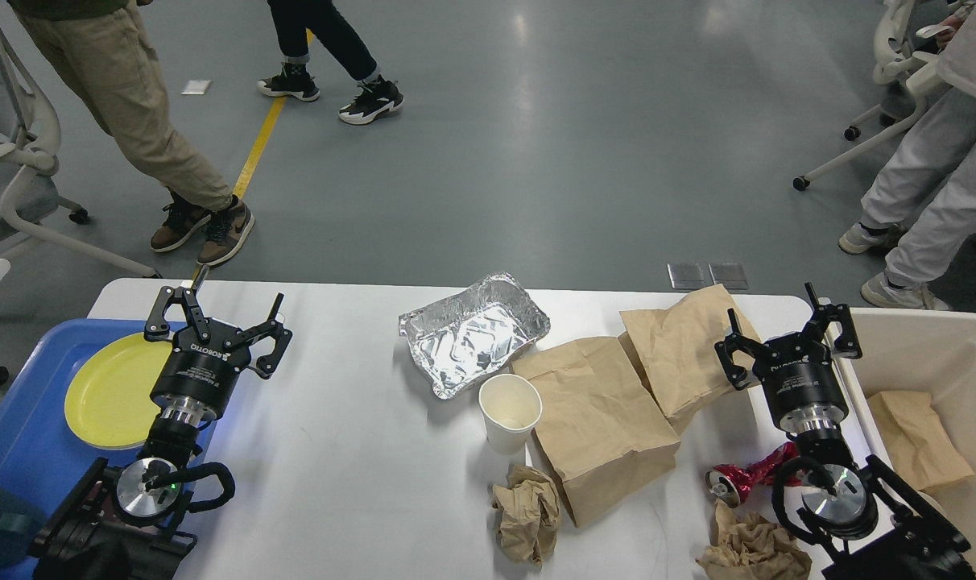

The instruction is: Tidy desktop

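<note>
**2 arms hovering with spread grippers over a littered tabletop**

The white tabletop (pixel 351 451) is filling the near half of the view, its far edge running just beyond the foil tray (pixel 473 333). The left arm is rising from the near left corner and reaching away toward the far side, its wrist leaning slightly right. The left gripper (pixel 218 316) is sitting at the far end with its 2 fingers spread wide and nothing between them, over the boundary where the blue tray (pixel 21 451) is meeting the tabletop. A yellow plate (pixel 105 395) is lying in that blue tray, just left of the gripper body.

The right arm is coming up from the near right corner, angled a little leftward toward the far side. The right gripper (pixel 787 332) is likewise standing with its 2 fingers apart and holding nothing, just beside the cream bin (pixel 923 338) at the right edge. A folded brown bag (pixel 916 439) is lying inside that bin.

Between the arms, a paper cup (pixel 510 411) is standing upright, touching the near edge of the foil tray. 2 flat brown paper bags are overlapping to its right: the larger one (pixel 597 427) nearer, the other (pixel 681 346) farther. A crumpled paper wad (pixel 527 514) is sitting near the cup's base, another crumpled wad (pixel 750 549) is lying by the right arm's base, and a crushed red drink can (pixel 742 477) is lying beside it.
</note>
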Controlling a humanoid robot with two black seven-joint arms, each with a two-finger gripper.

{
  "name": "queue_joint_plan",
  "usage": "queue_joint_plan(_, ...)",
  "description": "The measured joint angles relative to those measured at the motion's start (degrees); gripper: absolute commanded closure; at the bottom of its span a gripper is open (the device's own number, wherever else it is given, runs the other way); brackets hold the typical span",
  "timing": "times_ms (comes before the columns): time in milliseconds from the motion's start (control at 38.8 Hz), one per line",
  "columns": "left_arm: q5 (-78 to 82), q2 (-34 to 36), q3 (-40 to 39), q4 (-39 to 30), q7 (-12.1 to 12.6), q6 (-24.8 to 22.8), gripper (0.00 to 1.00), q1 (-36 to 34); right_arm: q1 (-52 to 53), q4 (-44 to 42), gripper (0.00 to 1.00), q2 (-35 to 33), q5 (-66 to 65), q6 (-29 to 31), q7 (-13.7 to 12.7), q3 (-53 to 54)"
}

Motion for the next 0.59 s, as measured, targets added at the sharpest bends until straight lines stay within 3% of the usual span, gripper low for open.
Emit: queue_joint_plan(593,0.04,-0.18,-0.01,0.02,1.13,-1.47,0.04,0.09,0.0,0.02,0.0,0.0,0.0,0.0,0.0,0.03)
